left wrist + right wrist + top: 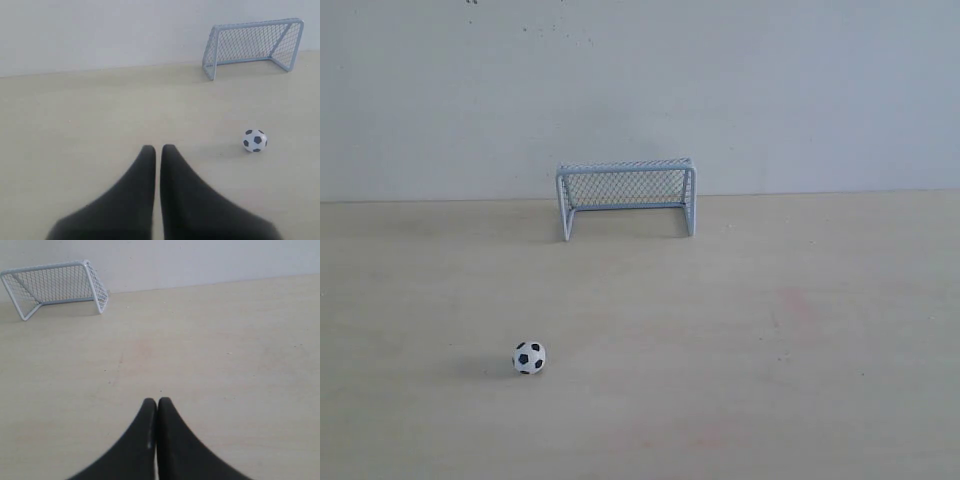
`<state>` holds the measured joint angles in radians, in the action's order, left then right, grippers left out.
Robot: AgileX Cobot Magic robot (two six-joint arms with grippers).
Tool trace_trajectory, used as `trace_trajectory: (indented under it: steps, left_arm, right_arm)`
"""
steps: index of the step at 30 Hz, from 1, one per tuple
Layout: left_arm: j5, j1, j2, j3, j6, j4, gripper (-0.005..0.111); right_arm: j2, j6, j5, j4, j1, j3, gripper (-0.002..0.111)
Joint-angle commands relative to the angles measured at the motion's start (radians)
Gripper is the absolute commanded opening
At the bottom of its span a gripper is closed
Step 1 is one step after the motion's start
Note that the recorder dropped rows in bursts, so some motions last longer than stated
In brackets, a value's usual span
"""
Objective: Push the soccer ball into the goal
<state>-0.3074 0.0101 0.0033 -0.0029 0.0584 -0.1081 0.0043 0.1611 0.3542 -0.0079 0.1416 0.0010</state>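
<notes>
The soccer ball [529, 357], small, white with black patches, rests on the pale wooden table at the front left, well short of the goal [626, 197]. The pale grey-blue goal with mesh netting stands at the back by the wall, mouth toward the front. Neither arm shows in the exterior view. In the left wrist view my left gripper [158, 149] is shut and empty, with the ball [255, 140] apart from it to one side and the goal [254, 45] beyond. My right gripper [157, 402] is shut and empty; the goal [55, 286] stands far ahead, and the ball is out of that view.
A plain white wall [640, 90] rises right behind the goal at the table's back edge. The wooden tabletop [790, 330] carries faint reddish stains on its right half.
</notes>
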Motion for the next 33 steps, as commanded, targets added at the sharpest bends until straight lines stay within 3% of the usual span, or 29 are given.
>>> trace_trajectory:
  steps: [1, 11, 22, 28, 33]
  left_arm:
    - [-0.014, 0.003, -0.003, -0.022, 0.025, 0.024, 0.004]
    - [-0.039, 0.003, -0.003, -0.311, 0.039, 0.321, 0.004]
    - [0.079, 0.003, -0.003, -0.320, 0.041, 0.334, 0.004]
    - [0.256, 0.003, -0.003, -0.348, 0.039, 0.444, 0.004]
    - [0.133, 0.003, 0.071, -0.524, 0.004, 0.392, 0.004]
  right_arm:
    - [-0.004, -0.003, -0.013, -0.002, -0.003, -0.001, 0.000]
    - [-0.004, -0.003, -0.013, -0.002, -0.003, -0.001, 0.000]
    - [-0.004, -0.003, -0.005, -0.002, -0.003, -0.001, 0.000]
    - [-0.004, -0.003, -0.005, -0.002, -0.003, -0.001, 0.000]
    - [-0.004, -0.003, -0.005, -0.002, -0.003, -0.001, 0.000]
